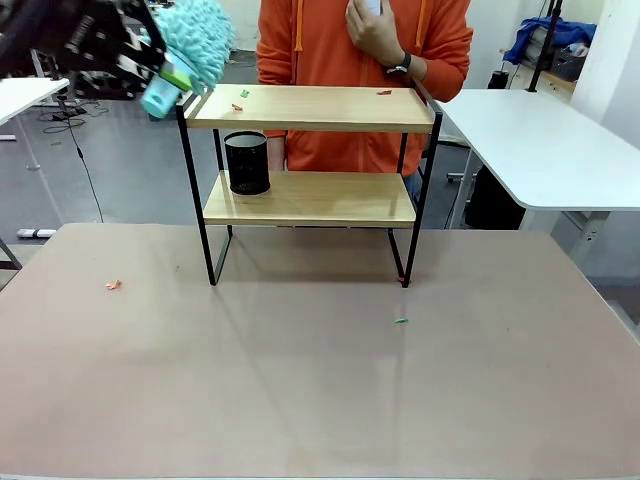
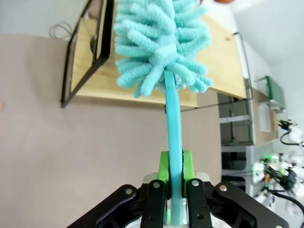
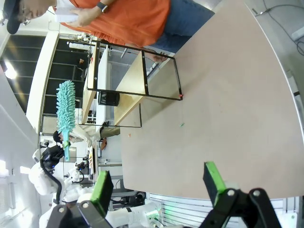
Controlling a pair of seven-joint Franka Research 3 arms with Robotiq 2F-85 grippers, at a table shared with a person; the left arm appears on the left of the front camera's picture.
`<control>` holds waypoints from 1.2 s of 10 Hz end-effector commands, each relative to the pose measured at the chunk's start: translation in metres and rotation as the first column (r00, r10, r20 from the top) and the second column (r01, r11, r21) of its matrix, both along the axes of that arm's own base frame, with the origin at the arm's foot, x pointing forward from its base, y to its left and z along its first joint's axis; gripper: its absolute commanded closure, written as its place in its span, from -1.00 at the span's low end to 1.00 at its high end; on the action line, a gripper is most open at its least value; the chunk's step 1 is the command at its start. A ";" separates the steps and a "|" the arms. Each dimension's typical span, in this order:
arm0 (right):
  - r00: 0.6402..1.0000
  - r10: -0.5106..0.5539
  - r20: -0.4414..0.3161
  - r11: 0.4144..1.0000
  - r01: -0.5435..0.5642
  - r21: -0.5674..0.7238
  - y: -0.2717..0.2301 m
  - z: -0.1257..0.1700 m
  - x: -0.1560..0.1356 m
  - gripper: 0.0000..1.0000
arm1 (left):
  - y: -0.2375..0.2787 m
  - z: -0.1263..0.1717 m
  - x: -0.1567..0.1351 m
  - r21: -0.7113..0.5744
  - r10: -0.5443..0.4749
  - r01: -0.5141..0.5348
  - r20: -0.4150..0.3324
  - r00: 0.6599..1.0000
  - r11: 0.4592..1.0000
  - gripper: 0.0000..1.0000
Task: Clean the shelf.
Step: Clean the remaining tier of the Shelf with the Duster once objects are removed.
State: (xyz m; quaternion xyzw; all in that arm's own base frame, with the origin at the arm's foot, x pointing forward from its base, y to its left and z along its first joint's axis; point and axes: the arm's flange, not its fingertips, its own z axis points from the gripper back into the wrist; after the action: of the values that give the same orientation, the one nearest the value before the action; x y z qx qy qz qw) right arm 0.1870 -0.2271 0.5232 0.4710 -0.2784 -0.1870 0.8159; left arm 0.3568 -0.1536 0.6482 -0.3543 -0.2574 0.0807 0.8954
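Note:
The shelf point(image 1: 310, 108) stands mid-table with two light wooden boards in a black frame. Small red and green scraps point(image 1: 240, 99) lie on its top board, and another red scrap point(image 1: 384, 92) lies near the right end. My left gripper point(image 1: 155, 62) hovers beside the shelf's upper left corner, shut on the handle of a teal fluffy duster point(image 1: 195, 35). In the left wrist view the green pads point(image 2: 164, 173) clamp the handle and the duster head point(image 2: 161, 42) is above the shelf point(image 2: 95, 80). My right gripper point(image 3: 158, 185) is open, holding nothing, well away from the shelf point(image 3: 130, 80).
A black mesh cup point(image 1: 247, 162) stands at the left of the lower board. A person in an orange hoodie point(image 1: 340, 50) stands right behind the shelf. An orange scrap point(image 1: 113, 285) and a green scrap point(image 1: 401, 321) lie on the brown table point(image 1: 320, 400).

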 end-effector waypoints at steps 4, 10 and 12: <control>0.999 0.005 0.039 1.000 -0.005 0.004 0.000 0.002 0.002 -1.00 | -0.019 -0.009 0.035 0.081 -0.011 0.024 -0.154 0.988 0.996 0.75; 0.999 0.005 0.039 1.000 -0.005 0.004 0.000 0.002 0.002 -1.00 | -0.061 -0.009 0.052 0.023 -0.188 0.200 -0.255 0.949 0.979 0.75; 0.999 0.005 0.039 1.000 -0.005 0.004 0.000 0.002 0.002 -1.00 | -0.127 -0.010 0.052 -0.015 -0.255 0.259 -0.241 0.936 0.966 0.75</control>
State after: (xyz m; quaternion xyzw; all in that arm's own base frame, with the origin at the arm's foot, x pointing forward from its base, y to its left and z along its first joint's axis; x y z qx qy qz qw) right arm 0.1869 -0.2271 0.5232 0.4709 -0.2784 -0.1869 0.8160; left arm 0.4089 -0.2184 0.6345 -0.3352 -0.1232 0.0329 0.9335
